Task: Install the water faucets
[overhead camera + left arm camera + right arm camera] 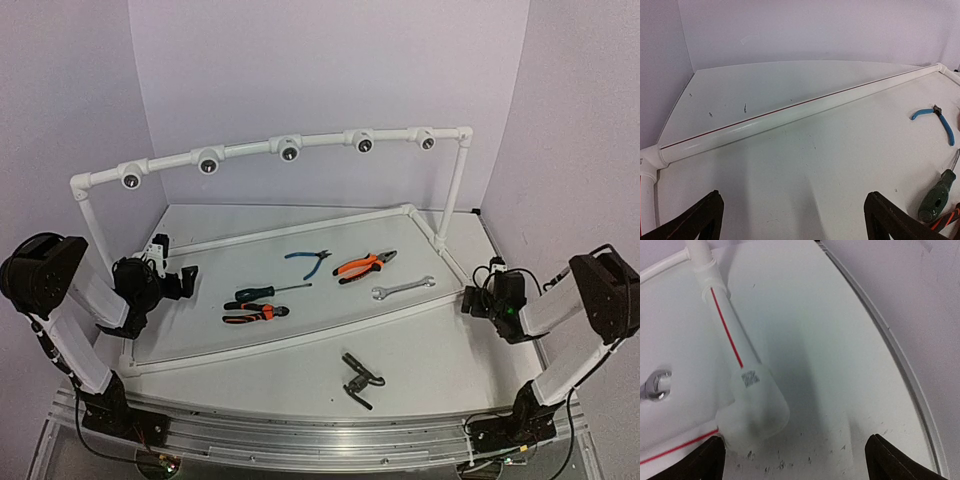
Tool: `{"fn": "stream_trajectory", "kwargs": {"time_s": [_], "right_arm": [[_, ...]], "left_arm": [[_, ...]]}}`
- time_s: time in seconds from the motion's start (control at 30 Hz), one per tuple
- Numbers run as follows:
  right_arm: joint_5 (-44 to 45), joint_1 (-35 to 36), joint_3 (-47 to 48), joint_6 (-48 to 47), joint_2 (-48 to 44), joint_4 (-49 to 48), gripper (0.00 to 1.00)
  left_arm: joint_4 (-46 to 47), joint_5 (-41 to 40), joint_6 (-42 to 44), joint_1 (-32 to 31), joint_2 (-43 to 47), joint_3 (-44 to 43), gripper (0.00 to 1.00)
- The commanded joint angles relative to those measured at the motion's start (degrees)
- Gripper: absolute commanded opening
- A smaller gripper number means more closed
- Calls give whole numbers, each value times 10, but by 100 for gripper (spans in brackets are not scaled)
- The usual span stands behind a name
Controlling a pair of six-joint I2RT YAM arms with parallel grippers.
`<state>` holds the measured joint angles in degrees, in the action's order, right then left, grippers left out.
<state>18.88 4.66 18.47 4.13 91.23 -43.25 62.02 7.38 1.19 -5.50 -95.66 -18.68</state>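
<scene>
The water faucet (360, 378), a small black tap with a thin lever, lies on the table in front of the pipe frame, between the two arms. It does not show in either wrist view. My left gripper (187, 282) is open and empty at the frame's left end, far from the faucet; in the left wrist view (792, 222) its fingers stand wide apart over bare table. My right gripper (468, 300) is open and empty by the frame's right corner, up and right of the faucet; in the right wrist view (795, 462) it hovers beside a white pipe elbow (752, 405).
A raised white pipe rail carries several tee fittings (289, 150) with dark openings. Inside the flat pipe frame (300, 340) lie blue pliers (308, 261), orange pliers (364, 265), a wrench (402, 289), a green-handled screwdriver (266, 291) and orange-black pliers (255, 314).
</scene>
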Motion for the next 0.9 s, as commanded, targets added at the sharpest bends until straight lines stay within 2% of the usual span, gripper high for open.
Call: {"fn": "stream_trajectory", "kwargs": {"time_s": [0.0,0.07,0.13,0.23,0.27,0.37,0.43,0.5,0.57,0.67,0.77,0.87], "right_arm": [[85,-4,89,88,-99,157,98],[82,-5,103,157,-140,189,98],[35,-4,122,192,-178,248,98],[-61,-5,157,262,-212,340,97],[-93,-5,168,291,-216,365,94],[-198,4,230,367,-198,481,89],[-217,46,279,380,-175,575,89],[-185,115,329,397,-151,668,88],[-139,169,372,445,-128,762,88],[-119,248,413,556,-87,905,76],[-110,337,452,636,-53,991,74],[-132,427,479,705,-19,1013,75]], "left_arm": [[20,-5,-7,4,7,0,99],[25,-8,-7,3,11,3,100],[1,2,-2,3,31,-5,100],[-146,118,45,3,82,-53,100],[-180,149,56,1,98,-65,100],[-243,185,76,-15,138,-72,100],[-308,239,124,-25,163,-82,100],[-379,276,168,-44,182,-96,100],[-448,278,211,-76,191,-119,100],[-556,265,247,-130,187,-164,100],[-588,260,243,-152,195,-176,100],[-592,243,241,-164,204,-178,100]]}}
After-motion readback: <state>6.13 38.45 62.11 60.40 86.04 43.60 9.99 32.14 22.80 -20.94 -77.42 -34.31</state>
